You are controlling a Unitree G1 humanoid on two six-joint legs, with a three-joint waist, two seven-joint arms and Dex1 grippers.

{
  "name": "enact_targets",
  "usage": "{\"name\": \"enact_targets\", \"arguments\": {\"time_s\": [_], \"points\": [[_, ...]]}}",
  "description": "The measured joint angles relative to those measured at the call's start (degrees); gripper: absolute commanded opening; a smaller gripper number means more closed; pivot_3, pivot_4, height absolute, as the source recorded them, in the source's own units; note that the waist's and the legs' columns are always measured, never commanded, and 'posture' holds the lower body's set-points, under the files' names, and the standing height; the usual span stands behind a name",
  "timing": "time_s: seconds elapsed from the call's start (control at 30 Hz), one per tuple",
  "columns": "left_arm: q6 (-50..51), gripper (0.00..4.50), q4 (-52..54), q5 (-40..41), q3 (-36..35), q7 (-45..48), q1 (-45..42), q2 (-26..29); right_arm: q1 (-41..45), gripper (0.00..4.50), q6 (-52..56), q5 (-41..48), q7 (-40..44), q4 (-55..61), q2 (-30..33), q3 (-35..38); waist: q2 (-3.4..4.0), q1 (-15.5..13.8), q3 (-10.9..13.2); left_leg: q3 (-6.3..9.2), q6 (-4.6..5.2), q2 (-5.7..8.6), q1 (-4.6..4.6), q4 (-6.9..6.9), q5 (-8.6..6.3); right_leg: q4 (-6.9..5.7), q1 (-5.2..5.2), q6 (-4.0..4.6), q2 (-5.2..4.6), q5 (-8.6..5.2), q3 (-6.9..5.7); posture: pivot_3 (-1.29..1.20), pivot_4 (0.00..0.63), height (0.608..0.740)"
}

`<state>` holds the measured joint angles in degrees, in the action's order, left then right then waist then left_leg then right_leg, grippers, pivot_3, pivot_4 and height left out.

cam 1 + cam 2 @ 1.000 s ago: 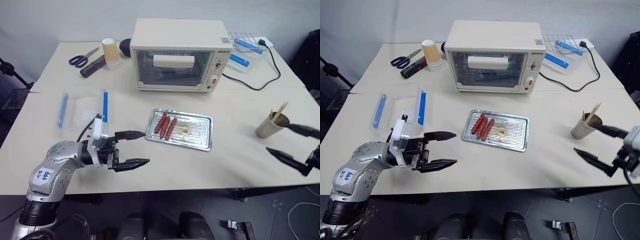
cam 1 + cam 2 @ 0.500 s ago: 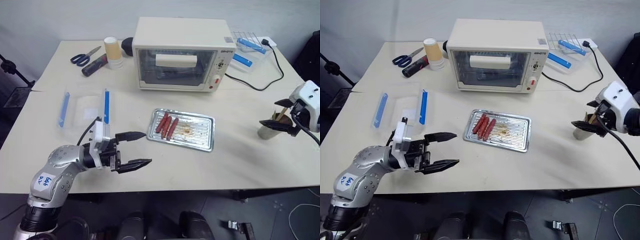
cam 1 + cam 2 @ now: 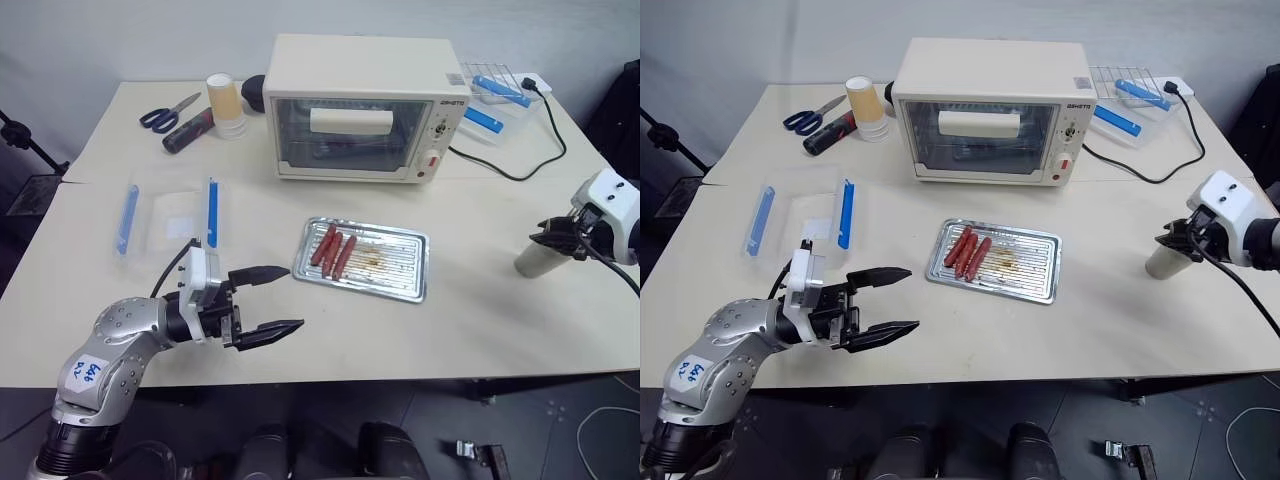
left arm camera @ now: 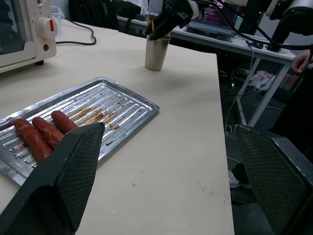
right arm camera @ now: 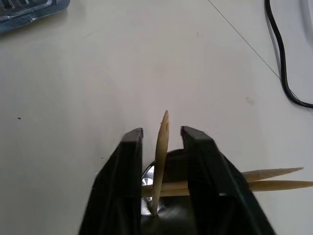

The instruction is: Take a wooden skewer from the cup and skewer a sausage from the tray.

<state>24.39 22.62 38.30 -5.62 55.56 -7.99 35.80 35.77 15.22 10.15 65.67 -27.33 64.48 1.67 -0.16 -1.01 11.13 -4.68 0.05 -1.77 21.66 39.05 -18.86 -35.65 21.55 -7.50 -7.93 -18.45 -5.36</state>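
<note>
Right gripper (image 5: 161, 134) jaws closing on a wooden skewer (image 5: 160, 147) in the cup (image 3: 541, 259) at frame right, pull-out next; left gripper (image 3: 278, 301) jaws open

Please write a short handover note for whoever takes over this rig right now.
Right gripper: at the cup, closing on a wooden skewer that stands in the cup, not lifted out.
Left gripper: open, holds nothing, hovering near the tray's left end.
Three sausages lie side by side in the left part of the tray, untouched. More skewers lean in the cup.
Done: jaws brought around the skewer.
Left: grip it, draw it out, carry it to the tray, pierce one sausage.
</note>
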Motion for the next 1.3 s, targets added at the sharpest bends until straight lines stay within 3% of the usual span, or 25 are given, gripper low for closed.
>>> {"name": "enact_targets", "arguments": {"time_s": [0.37, 0.57, 0.7, 0.8, 1.07, 1.2, 1.3], "points": [[-0.03, 4.5, -0.24, 0.08, 0.01, -0.11, -0.31, -0.96, 1.67, 0.03, 8.06, 5.62, 4.12, 3.75, 1.29, 5.89, 0.08, -0.09, 0.05, 0.01, 0.0, -0.01, 0.0, -0.01, 0.0, 0.01, 0.0, 0.0, 0.0, 0.0, 0.0, 0.0, 0.15, 0.74], [-0.29, 4.5, -1.53, 0.85, -0.84, -2.3, -3.84, -4.57, 9.32, 0.03, 23.72, 21.55, 13.09, 11.69, 4.21, 13.19, 0.16, -0.15, 0.1, 0.2, -0.01, -0.07, 0.0, 0.01, -0.01, 0.02, -0.01, 0.0, 0.0, 0.0, 0.03, 0.0, 0.15, 0.74], [-1.22, 4.5, -3.52, 0.96, -1.09, -3.69, -6.52, -7.51, 14.31, 0.03, 36.17, 32.14, 9.6, 15.91, -1.93, 17.23, 0.08, 0.15, 0.06, 0.27, -0.06, -0.09, -0.02, 0.01, -0.05, -0.04, -0.02, 0.01, 0.06, 0.01, 0.02, 0.0, 0.15, 0.74], [-1.51, 4.5, -4.07, 0.82, 0.69, -4.19, -9.6, -9.93, 10.76, 0.03, 40.25, 36.28, 7.3, 20.2, -7.27, 16.47, 0.05, -0.16, 0.07, 0.19, -0.06, -0.04, 0.06, 0.02, -0.05, -0.2, 0.01, 0.0, 0.06, 0.03, 0.0, 0.0, 0.15, 0.74], [-2.18, 4.5, -4.6, 0.04, 1.37, -4.89, -8.8, -9.92, 7.61, 0.03, 41.93, 38.51, 4.16, 22.34, -8.91, 16.12, 0.06, -0.33, 0.07, 0.22, -0.04, -0.01, 0.62, 0.17, -0.04, -0.19, 0.41, -0.06, 0.06, 0.06, -0.22, 0.0, 0.15, 0.74], [-2.66, 4.5, -4.55, -0.14, 1.66, -5.65, -7.86, -11.12, 7.03, 0.03, 45.13, 44.51, -2.54, 24.61, -16.42, 20.03, 0.04, -0.17, 0.06, 0.22, -0.06, -0.05, 0.54, 0.18, -0.02, -0.22, 0.34, -0.05, 0.09, 0.06, -0.21, 0.0, 0.15, 0.74], [-4.16, 4.5, -5.28, -0.85, 2.91, -7.98, -9.42, -15.52, 5.01, 0.03, 47.73, 50.45, -10.22, 27.43, -25.05, 21.84, 0.04, -0.29, 0.06, 0.25, -0.06, -0.03, 0.55, 0.19, -0.01, -0.24, 0.33, -0.05, 0.07, 0.07, -0.21, 0.0, 0.15, 0.74]]}}
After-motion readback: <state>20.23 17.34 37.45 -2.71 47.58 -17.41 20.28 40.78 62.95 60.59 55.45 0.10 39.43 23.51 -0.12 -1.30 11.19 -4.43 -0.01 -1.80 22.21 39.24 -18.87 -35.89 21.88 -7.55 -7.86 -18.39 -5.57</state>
